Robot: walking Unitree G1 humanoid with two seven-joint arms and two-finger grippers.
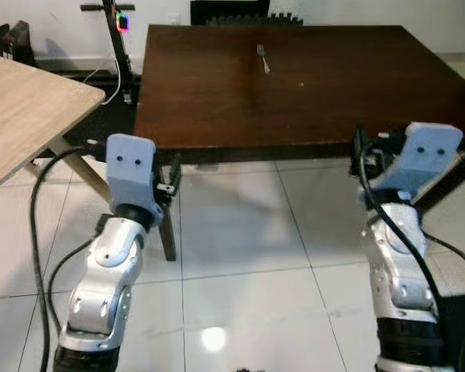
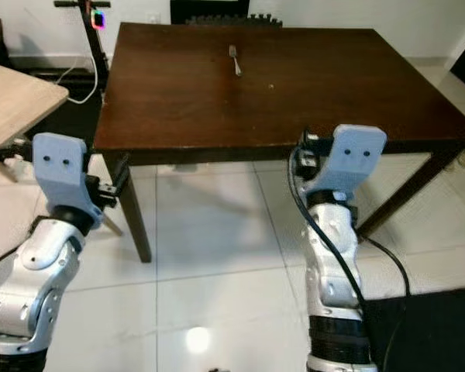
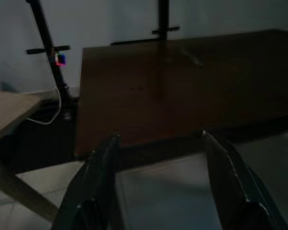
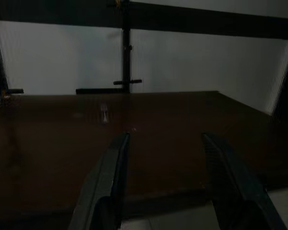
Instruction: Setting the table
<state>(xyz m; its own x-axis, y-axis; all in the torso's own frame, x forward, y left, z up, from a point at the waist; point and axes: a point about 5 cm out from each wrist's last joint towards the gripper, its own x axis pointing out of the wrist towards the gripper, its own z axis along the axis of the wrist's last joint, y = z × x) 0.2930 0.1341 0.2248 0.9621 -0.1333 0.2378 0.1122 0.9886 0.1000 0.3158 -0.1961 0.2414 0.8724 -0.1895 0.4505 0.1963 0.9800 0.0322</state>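
A silver fork (image 1: 263,59) lies alone toward the far side of the dark brown dining table (image 1: 217,108). I stand before the table's near edge with both arms raised. My left gripper (image 3: 158,136) is open, level with the table's near left corner, with nothing between its fingers (image 3: 103,177). Further right along the near edge, my right gripper (image 4: 164,136) is also open and holds nothing. The fork (image 4: 104,113) shows far ahead of it on the tabletop, out of reach of both grippers.
A light wooden table (image 1: 23,108) stands at my left, its slanted leg near my left arm. A scooter (image 1: 118,46) with a lit display leans by the back wall. A dark chair (image 1: 229,11) sits behind the table. White tiled floor (image 1: 240,256) lies below.
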